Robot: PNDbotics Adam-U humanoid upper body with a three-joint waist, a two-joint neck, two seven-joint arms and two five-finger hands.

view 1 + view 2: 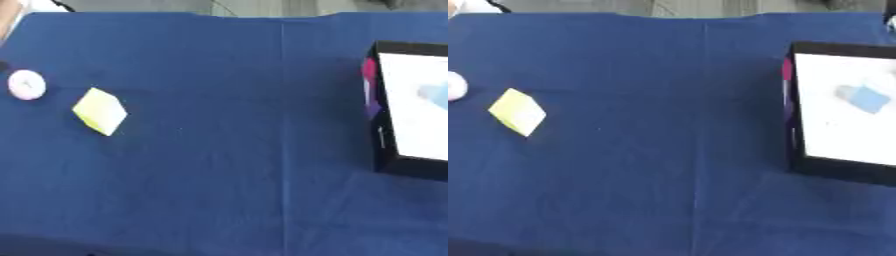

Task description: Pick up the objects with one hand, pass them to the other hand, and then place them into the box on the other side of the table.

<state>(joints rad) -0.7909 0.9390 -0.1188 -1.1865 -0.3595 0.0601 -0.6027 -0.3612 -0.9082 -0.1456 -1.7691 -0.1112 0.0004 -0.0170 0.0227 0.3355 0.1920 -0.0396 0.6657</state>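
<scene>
A blue cloth (227, 150) covered the desk, with a straight crease running down its middle. On the left side lay a pale yellow block (100, 111), turned so that one corner pointed toward the near edge. Just beside it, farther left and slightly farther back, sat a small round pinkish-white thing (26, 84), apart from the block and cut by the frame edge in the right eye view. On the right side of the desk stood the box (833, 167), black-walled with a white floor, its near wall dark and its left wall showing a patch of pink and purple. Inside it, on the white floor, lay a light blue object (866, 98). Only the dark tip of a gripper showed, at the left edge of the left eye view, so the state of the fingers could not be told.
</scene>
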